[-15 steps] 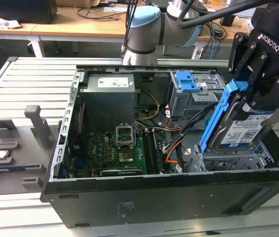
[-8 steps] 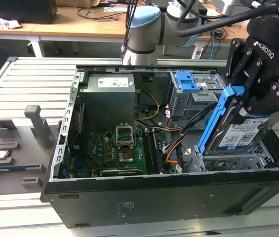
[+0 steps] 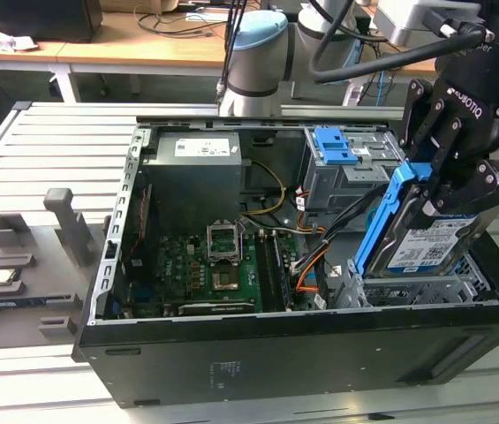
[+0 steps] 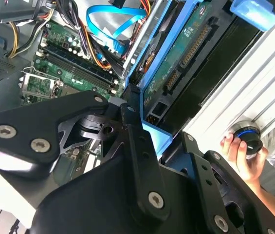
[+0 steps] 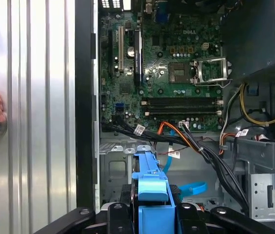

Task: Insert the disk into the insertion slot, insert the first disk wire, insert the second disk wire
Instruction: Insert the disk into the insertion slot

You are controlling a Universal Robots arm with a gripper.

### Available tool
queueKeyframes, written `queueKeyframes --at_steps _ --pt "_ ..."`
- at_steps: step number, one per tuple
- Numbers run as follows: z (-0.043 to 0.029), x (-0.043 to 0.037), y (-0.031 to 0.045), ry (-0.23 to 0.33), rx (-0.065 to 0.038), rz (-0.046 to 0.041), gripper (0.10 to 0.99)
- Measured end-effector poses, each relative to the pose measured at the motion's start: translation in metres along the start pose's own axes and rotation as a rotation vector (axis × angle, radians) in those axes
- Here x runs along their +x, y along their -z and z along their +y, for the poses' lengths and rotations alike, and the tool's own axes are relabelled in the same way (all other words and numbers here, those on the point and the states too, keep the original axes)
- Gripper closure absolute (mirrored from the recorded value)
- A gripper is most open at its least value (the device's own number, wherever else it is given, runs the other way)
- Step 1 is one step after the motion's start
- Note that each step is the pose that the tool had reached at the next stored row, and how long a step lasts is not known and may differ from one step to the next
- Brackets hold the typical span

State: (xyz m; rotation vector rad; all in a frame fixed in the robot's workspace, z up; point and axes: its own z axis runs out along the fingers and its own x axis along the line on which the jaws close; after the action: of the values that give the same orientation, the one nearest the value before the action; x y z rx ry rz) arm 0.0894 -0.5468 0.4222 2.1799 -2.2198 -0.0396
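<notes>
At exterior view's right end of open computer case (image 3: 231, 367): gripper (image 3: 434, 190) grips disk (image 3: 427, 246), fingers closed on its blue carrier. Disk tilted, lower end at top of insertion slot (image 3: 465, 284), not seated; contact unclear. First disk wire (image 3: 305, 269) lies loose between motherboard (image 3: 200, 265) and slot. Second disk wire (image 4: 109, 27) loops near disk in second wrist view. Person's hand (image 4: 239, 153) rests on round button outside case
</notes>
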Motion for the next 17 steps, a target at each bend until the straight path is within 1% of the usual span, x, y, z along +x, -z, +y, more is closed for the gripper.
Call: queueKeyframes --at_steps 11,13,17 --pt "-0.0005 0.0000 -0.0127 0.000 0.000 0.0000 0.718" --pt "-0.0006 -0.0001 -0.0161 0.000 0.000 -0.0001 0.718" --pt "-0.0008 -0.0001 -0.0196 0.000 0.000 0.0000 0.718"
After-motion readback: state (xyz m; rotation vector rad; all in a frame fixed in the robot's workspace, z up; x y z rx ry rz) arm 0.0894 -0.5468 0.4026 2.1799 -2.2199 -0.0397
